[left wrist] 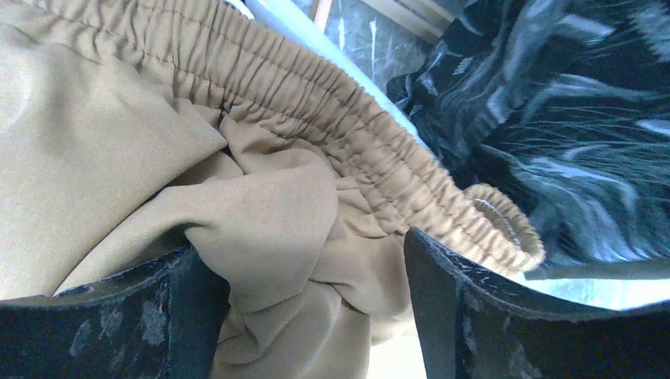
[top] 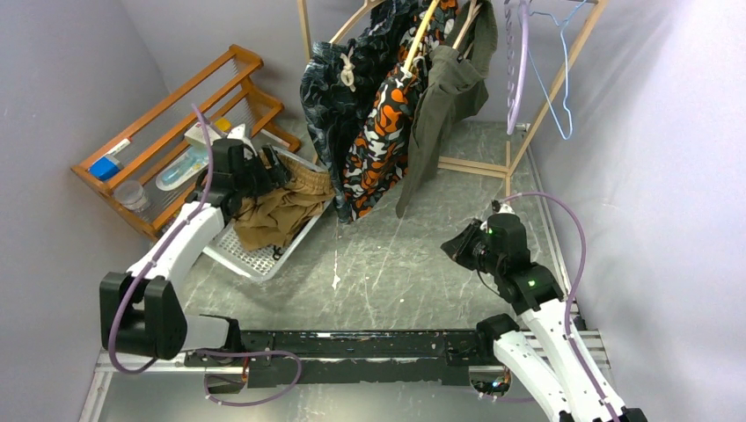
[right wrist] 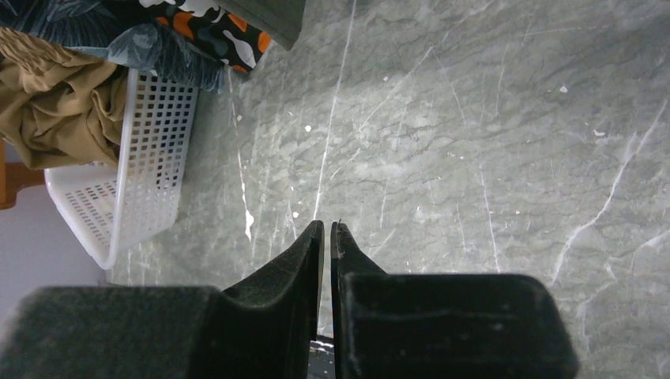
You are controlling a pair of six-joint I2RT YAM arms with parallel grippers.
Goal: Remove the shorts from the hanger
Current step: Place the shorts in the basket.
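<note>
Grey marbled table top (top: 396, 264), pale lilac walls (top: 53, 105) on both sides.

Far left: wooden rack (top: 167, 114) against the wall, holding bottles and a clear cup.

Left of centre: white perforated basket (top: 251, 259) on the table, just beside the rack. Tan shorts (top: 281, 211) lie crumpled in it, the elastic waistband uppermost. My left gripper (top: 268, 171) is down over that heap. Wrist view: both fingers (left wrist: 118, 316) stand wide apart, and a fold of tan fabric bulges up between them without being squeezed. Jaws spread, nothing clamped.

Centre, at the back: three pairs hang bunched together from a wooden frame (top: 475, 165). Leftmost is the dark leaf-print shorts (top: 330, 97), with a knotted white drawstring (top: 349, 66). Next are the orange-black-white camouflage shorts (top: 383, 141), hanging lowest, their hem near the basket's far corner. Next are the olive-grey shorts (top: 444, 97), touching the camouflage pair. I cannot tell how each one is fixed to its hanger.

Right of these: two thin hangers (top: 521, 79), lavender and pale blue, on the same frame.

Right: my right gripper (top: 450, 246) hovers above bare marble, well apart from all fabric. Jaws pressed together, tips meeting, nothing between them.
</note>
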